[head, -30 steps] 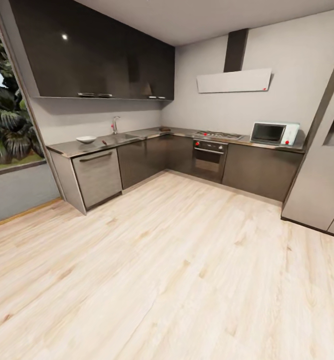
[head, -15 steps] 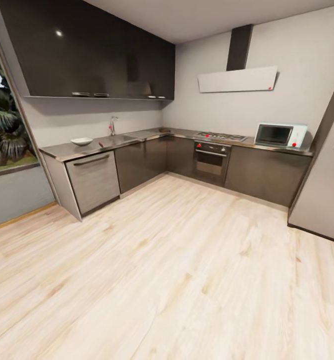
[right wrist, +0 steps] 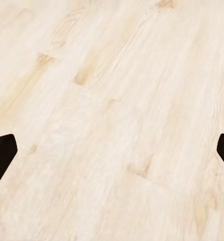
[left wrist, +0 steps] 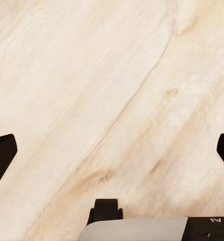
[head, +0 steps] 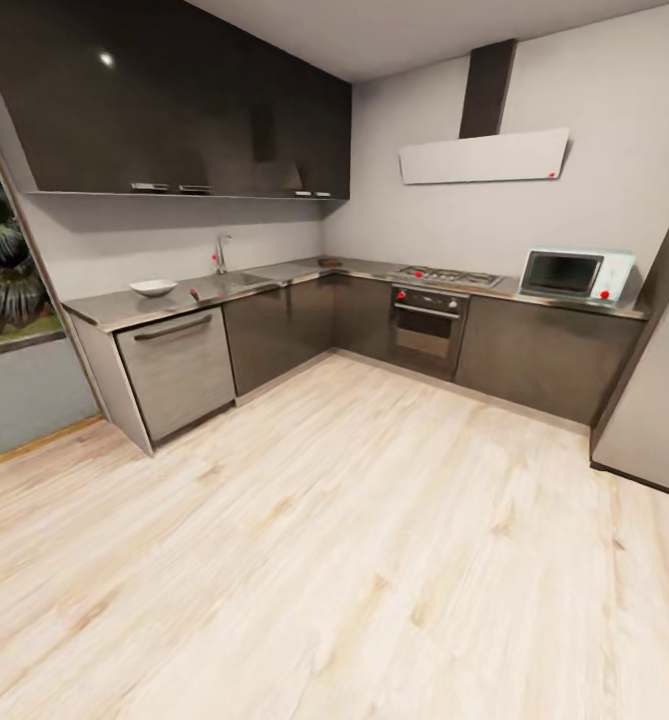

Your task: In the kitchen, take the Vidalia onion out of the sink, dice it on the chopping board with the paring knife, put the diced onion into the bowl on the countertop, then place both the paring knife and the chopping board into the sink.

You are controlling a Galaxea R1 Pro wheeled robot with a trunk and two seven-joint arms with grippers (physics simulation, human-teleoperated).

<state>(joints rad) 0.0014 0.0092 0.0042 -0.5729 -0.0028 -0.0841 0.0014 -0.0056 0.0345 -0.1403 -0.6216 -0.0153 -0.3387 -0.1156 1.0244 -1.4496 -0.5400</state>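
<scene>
Across the wide wooden floor (head: 354, 560), the countertop (head: 274, 272) carries the sink (head: 236, 279) by its faucet and the bowl (head: 153, 287) near its window-end corner, so drive squarely toward the sink and stop close, left gripper (left wrist: 112, 150) and right gripper (right wrist: 112, 150) both spread wide and empty.

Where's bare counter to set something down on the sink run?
Bare countertop lies left of the bowl, toward the window end. Between the bowl and the sink it is crowded: a small reddish item lies there. Right of the sink, the corner stretch toward the stove looks mostly bare.
</scene>
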